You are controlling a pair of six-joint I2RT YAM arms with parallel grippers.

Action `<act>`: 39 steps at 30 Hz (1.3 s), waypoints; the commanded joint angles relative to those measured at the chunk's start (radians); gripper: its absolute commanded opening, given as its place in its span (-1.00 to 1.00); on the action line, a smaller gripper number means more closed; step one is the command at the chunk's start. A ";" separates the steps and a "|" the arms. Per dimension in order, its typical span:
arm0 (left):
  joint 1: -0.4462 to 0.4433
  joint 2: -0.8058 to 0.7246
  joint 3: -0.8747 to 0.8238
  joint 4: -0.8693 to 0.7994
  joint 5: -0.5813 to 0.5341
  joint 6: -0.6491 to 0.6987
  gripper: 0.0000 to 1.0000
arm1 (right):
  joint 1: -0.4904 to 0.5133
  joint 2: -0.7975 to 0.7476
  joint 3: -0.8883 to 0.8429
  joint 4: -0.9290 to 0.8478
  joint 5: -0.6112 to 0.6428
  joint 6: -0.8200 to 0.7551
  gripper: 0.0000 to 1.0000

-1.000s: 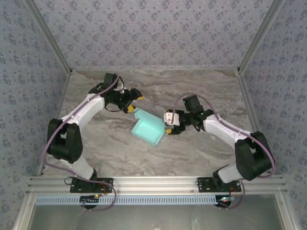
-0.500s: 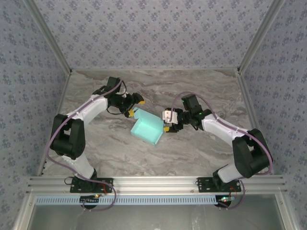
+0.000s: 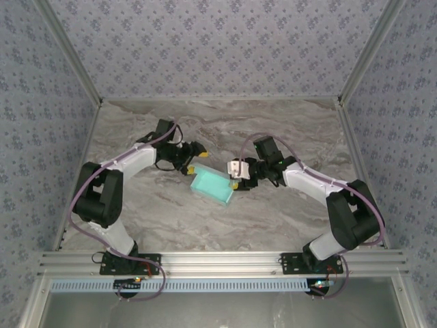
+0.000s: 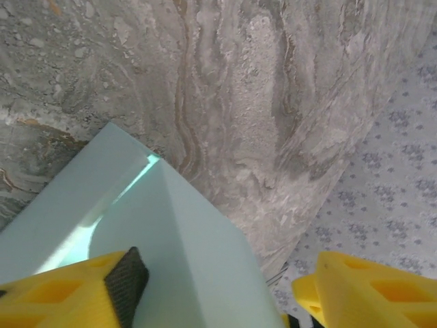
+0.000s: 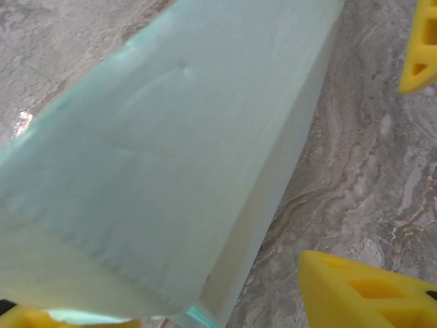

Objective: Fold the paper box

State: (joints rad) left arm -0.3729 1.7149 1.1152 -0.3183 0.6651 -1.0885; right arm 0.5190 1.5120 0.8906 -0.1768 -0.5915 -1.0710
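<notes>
Aqua-blue thin card of the paper box [image 3: 213, 186] found at the middle of the overhead frame, set slantwise on the grey marble table [image 3: 287, 123], running from upper left to lower right. From the left wrist, seen as a raised creased ridge with a bright slit between two panels, so judged only partly closed. Cannot tell whether resting flat or lifted at one end. Bracketed at its upper-left corner by the left gripper [image 3: 194, 158], jaws partly apart: black pad [image 4: 126, 280] against the card at lower left of that view, opposite yellow finger well clear at lower right, no clamping evident. Bracketed at its right end by the right gripper [image 3: 235, 175], likewise partly spread, with card between the fingers and a gap beside the finger [image 5: 369, 287] at lower right of that view; no firm hold evident. Judged hazards: crushing or creasing off the score line if either jaw pair shuts on an unsupported panel; sliding or spinning on the smooth marble under a one-sided push; panels springing apart at the visible slit; collision of the two sets of fingers, close together across a small item.
</notes>
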 commanded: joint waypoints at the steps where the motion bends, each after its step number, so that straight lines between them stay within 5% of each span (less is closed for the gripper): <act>1: -0.030 -0.029 -0.030 0.032 0.034 -0.032 0.12 | 0.022 0.017 0.036 -0.070 0.000 -0.067 0.22; 9: -0.044 -0.029 -0.091 0.051 0.030 -0.015 -0.13 | 0.037 0.037 0.034 -0.160 0.022 -0.144 0.21; 22: -0.043 -0.049 -0.118 -0.046 -0.120 0.156 -0.11 | -0.004 -0.020 0.145 -0.474 0.071 -0.269 0.35; 29: -0.053 -0.063 -0.227 0.042 -0.222 0.151 -0.14 | -0.042 -0.179 0.056 -0.429 0.141 -0.236 0.41; 34: -0.070 -0.076 -0.282 0.102 -0.273 0.148 -0.14 | -0.056 -0.314 -0.015 -0.241 0.108 -0.064 0.38; 39: -0.121 -0.093 -0.301 0.123 -0.371 0.171 -0.13 | 0.007 -0.368 -0.081 0.005 0.209 0.336 0.39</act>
State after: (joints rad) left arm -0.4675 1.6215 0.8406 -0.1745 0.4026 -0.9474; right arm 0.5026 1.1549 0.8265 -0.3279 -0.4431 -0.9981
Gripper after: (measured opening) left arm 0.434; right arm 0.697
